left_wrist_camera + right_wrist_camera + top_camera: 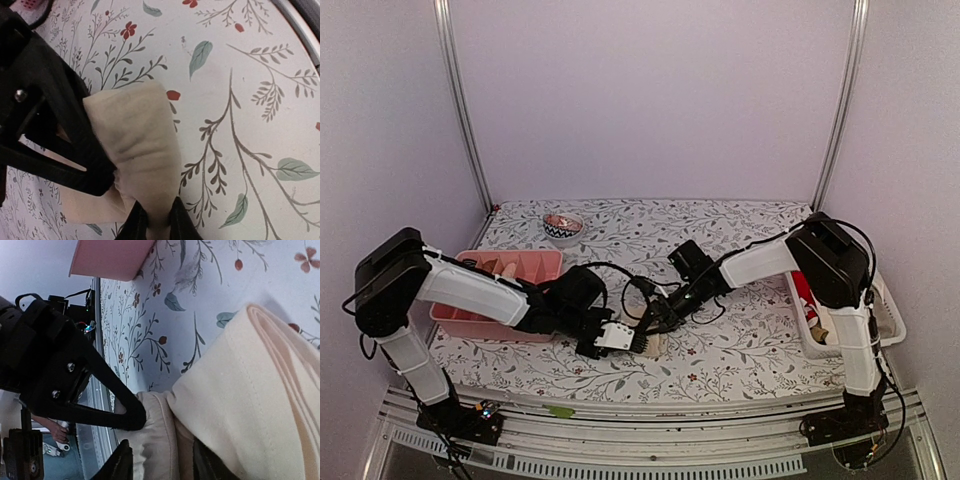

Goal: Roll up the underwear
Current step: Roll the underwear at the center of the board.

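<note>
One piece of cream underwear (651, 347) lies near the front middle of the floral table, and both grippers meet on it. In the left wrist view the underwear (135, 135) is a partly rolled beige fold, and my left gripper (154, 214) is shut on its near end. In the right wrist view the underwear (240, 390) shows thick stacked folds, and my right gripper (160, 462) is opening at the rolled edge. In the top view the left gripper (636, 341) and right gripper (658, 320) are almost touching. No garment with black trim shows.
A pink divided tray (470, 322) sits at the left, under the left arm. A white basket (893, 322) with items stands at the right edge. A small patterned bowl (563, 227) is at the back. The table's front rail (650, 415) is close in front of the garment.
</note>
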`<state>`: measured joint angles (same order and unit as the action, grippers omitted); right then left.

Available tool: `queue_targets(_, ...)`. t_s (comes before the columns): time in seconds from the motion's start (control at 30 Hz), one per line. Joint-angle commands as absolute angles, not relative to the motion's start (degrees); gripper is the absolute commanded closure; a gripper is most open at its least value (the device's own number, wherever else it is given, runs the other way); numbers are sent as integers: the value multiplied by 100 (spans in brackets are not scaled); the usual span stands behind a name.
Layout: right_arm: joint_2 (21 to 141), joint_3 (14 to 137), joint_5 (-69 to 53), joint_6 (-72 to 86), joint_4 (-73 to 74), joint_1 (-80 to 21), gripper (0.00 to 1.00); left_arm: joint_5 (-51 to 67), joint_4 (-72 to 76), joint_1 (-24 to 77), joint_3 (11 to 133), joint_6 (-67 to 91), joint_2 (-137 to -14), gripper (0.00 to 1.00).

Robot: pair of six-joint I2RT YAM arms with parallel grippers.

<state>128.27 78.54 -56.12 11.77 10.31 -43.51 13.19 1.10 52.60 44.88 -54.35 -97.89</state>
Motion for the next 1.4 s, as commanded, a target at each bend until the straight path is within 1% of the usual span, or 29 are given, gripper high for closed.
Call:
queue_targets(0.0, 12272, 7599, -4681, 1404, 746, -4022, 50, 2287, -1687, 5113, 4920, -5576, -9918, 100)
queue_targets(0.03, 12087, 7538, -4570, 1390, 734, -3974, 45, 2426, -1977, 5052, 5073, -5588, -9996, 100)
queue_targets(0.13, 11359, 7129, -4087, 1230, 593, -3942, 38, 2977, -2810, 4826, 5595, -5620, -10258, 100)
queue_targets(0.27, 9995, 5742, -3611, 1174, -299, -4066, 30, 3720, -4285, 4543, 6450, -5963, -10865, 100)
queue_targets(0.47, 8960, 4826, -2364, 229, 32, -4881, 32, 4349, -5791, 4216, 7795, -5977, -12174, 100)
queue_targets(0.6, 8507, 4475, -1732, 65, 134, -5570, 32, 4517, -6258, 4091, 8243, -5919, -12668, 100)
queue_targets(0.67, 8650, 4571, -1540, -210, 271, -5819, 31, 4564, -6419, 4059, 8408, -5886, -12840, 100)
queue_targets(0.77, 9188, 5059, -1194, -581, 493, -6041, 31, 4606, -6656, 4042, 8691, -5876, -13122, 100)
queue_targets(0.83, 9472, 5468, -1044, -844, 558, -6114, 31, 4608, -6803, 4034, 8779, -5909, -13209, 100)
queue_targets(1.1, 10369, 6084, -719, -1707, 659, -6281, 30, 4542, -6960, 4001, 8836, -6003, -13359, 100)
queue_targets(1.27, 10749, 6370, -996, -1859, 757, -6347, 35, 4544, -7004, 3958, 9000, -6001, -13492, 100)
queue_targets(1.37, 10876, 6387, -1159, -1837, 716, -6435, 40, 4544, -6987, 3938, 9035, -5990, -13532, 100)
